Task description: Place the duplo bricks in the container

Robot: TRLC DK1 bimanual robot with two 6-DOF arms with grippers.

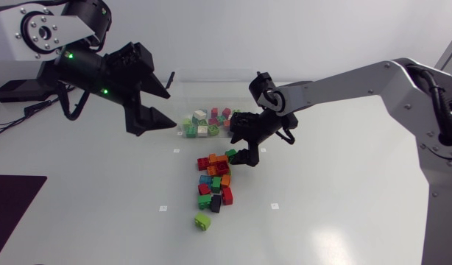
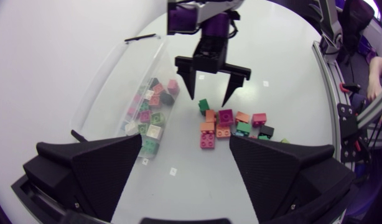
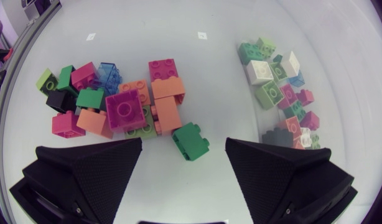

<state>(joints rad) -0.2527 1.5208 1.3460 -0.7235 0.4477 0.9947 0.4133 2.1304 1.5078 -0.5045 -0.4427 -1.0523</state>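
1 green brick [image 3: 191,141] lies mid-table under the spread right gripper [image 2: 208,98], beside the pile [image 3: 125,109]. The adjacent orange brick [image 3: 168,115] may be caught by a closing finger. Left gripper [image 2: 185,138] is held spread near the container [image 2: 101,93].

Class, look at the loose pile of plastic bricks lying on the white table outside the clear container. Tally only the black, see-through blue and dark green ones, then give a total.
Black plastic brick: 1
See-through blue plastic brick: 1
Dark green plastic bricks: 3
Total: 5
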